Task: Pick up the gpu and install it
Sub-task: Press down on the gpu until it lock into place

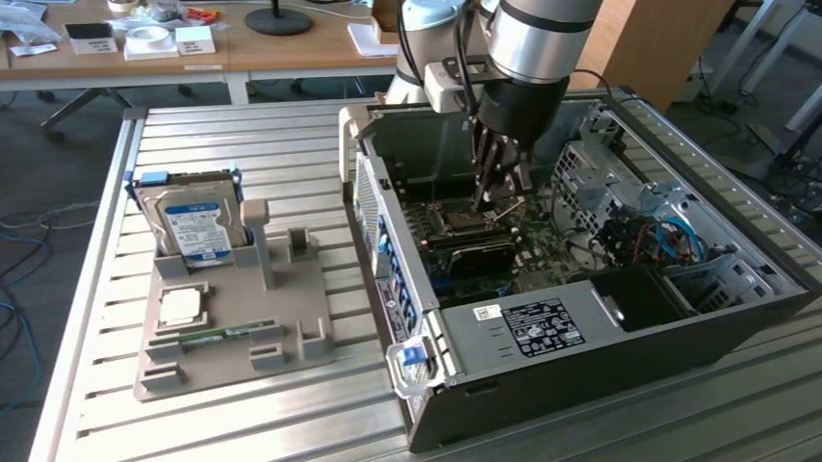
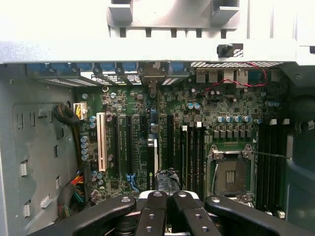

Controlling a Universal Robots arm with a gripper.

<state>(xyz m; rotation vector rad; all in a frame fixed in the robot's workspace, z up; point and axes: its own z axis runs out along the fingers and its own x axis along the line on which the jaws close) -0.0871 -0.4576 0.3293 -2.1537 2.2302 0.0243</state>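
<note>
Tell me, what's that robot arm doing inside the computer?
The robot arm reaches down into the open computer case. Its fingers are shut just above the motherboard, right by the gpu, which stands on edge in a slot. They are not gripping it.

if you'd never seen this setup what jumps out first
The open pc case lying on its side on the slatted table, with the arm reaching down into it and the gripper shut above the motherboard. To the exterior view's left, a hard drive stands upright in a grey holder.
</note>
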